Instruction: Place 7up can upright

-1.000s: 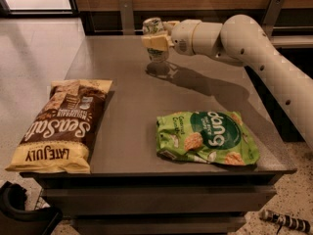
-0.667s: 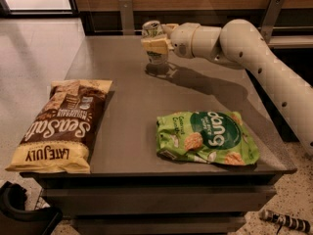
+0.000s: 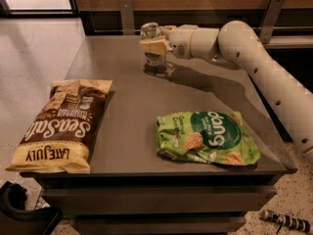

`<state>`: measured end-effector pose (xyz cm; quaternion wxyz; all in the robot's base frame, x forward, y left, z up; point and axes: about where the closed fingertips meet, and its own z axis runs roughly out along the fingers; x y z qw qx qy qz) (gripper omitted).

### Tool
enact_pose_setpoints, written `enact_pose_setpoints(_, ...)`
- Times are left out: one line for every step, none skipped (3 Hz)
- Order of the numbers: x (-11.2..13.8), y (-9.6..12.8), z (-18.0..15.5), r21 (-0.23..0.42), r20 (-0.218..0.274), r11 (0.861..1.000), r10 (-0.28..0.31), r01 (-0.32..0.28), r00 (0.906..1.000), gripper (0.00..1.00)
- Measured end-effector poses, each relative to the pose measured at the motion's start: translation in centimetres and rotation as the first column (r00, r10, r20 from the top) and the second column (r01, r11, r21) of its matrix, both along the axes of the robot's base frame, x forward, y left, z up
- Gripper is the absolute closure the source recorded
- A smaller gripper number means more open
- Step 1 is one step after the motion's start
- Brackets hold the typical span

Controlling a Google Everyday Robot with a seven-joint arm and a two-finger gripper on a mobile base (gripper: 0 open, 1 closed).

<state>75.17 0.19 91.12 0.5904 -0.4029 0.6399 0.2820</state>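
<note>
The 7up can [image 3: 151, 32], silver with green markings, stands upright near the far edge of the grey table [image 3: 142, 106], its base at or just above the surface. My gripper [image 3: 153, 44] reaches in from the right on a white arm [image 3: 254, 58]. Its cream fingers [image 3: 152, 46] are shut around the can's middle.
A brown Late July snack bag [image 3: 63, 126] lies at the table's front left. A green Dang snack bag [image 3: 205, 138] lies at the front right. A wooden wall with metal brackets runs behind the table. A dark object sits on the floor at the bottom left.
</note>
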Motion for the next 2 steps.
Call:
enact_pose_setpoints(0.14,-0.32,-0.62,0.031,-0.041,0.999,0.018,-0.017,0.999,1.0)
enact_pose_setpoints(0.24,-0.39,-1.11,0.051,-0.058,0.998,0.029,-0.026,0.9979,1.0)
